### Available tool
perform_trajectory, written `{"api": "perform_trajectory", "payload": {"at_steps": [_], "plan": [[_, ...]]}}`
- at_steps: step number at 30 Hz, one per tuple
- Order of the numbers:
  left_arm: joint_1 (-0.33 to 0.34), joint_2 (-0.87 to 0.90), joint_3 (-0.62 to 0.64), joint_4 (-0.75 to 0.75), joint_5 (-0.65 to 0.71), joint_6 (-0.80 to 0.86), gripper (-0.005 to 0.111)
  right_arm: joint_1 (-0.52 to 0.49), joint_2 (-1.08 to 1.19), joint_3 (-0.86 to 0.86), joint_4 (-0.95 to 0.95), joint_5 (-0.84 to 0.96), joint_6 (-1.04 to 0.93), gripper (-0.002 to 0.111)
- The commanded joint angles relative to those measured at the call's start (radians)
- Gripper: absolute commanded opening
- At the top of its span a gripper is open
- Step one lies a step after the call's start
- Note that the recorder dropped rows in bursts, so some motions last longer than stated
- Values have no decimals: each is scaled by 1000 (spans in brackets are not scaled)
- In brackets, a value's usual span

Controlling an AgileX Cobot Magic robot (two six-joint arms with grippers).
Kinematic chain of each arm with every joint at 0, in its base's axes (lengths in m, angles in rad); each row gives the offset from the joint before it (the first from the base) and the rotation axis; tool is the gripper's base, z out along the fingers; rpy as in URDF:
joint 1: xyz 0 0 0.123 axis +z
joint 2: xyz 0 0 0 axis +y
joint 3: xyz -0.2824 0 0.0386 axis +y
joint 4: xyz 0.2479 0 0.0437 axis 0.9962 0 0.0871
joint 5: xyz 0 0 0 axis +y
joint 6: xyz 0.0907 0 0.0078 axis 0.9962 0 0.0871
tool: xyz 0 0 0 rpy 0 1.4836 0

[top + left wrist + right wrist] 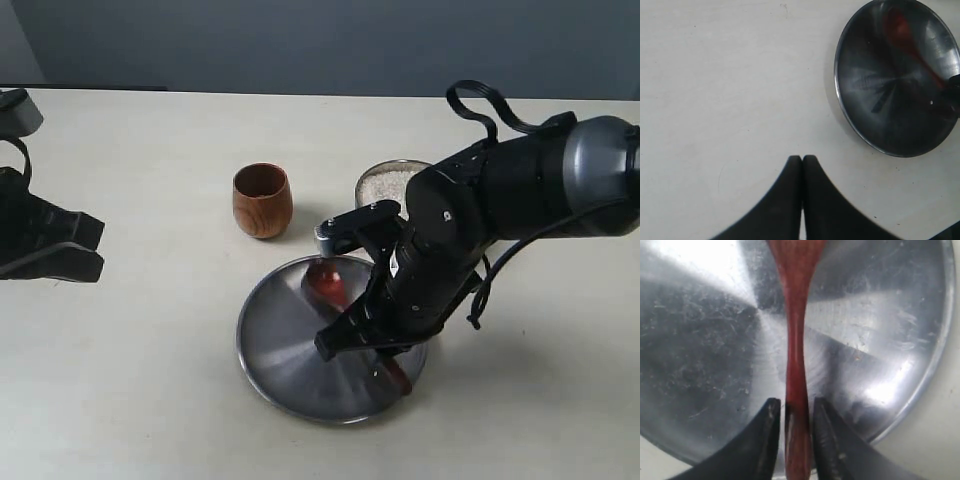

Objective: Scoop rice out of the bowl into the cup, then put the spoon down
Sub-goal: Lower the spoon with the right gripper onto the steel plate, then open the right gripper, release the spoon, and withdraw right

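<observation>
The pale surface carries everything, and the layout reads as a compact scooping station. The right arm bends down over the large flat steel plate. The plate seems to serve as the spoon's resting place, near enough to both vessels that one arm can work all three. The left arm sits well apart at the far left, apparently parked out of the way. The left jaws are pressed together on nothing, over bare surface beside the plate.

Just beyond the plate stands the steel bowl, partly hidden by the right arm. The wooden cup is near it to the left, upright, with a dark inside where I can see no grains. My guess is that the scooping has not begun.

The spoon lies flat on the plate, its head toward the cup and bowl and its handle running back under the wrist. The right jaws are lowered astride the narrow part of that handle, one on each side, so the wood runs straight through the gap between them. They sit very close against it, but they are not pinching it. The rice sits in the bowl as a pale heap
</observation>
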Motion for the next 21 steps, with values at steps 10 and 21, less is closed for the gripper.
{"api": "perform_trajectory", "payload": {"at_steps": [10, 21], "plan": [[-4, 0, 7, -14, 10, 2, 0, 3, -10, -20, -9, -10, -6, 37], [-4, 0, 7, -8, 19, 2, 0, 3, -187, -32, -203, -12, 80, 0]]}}
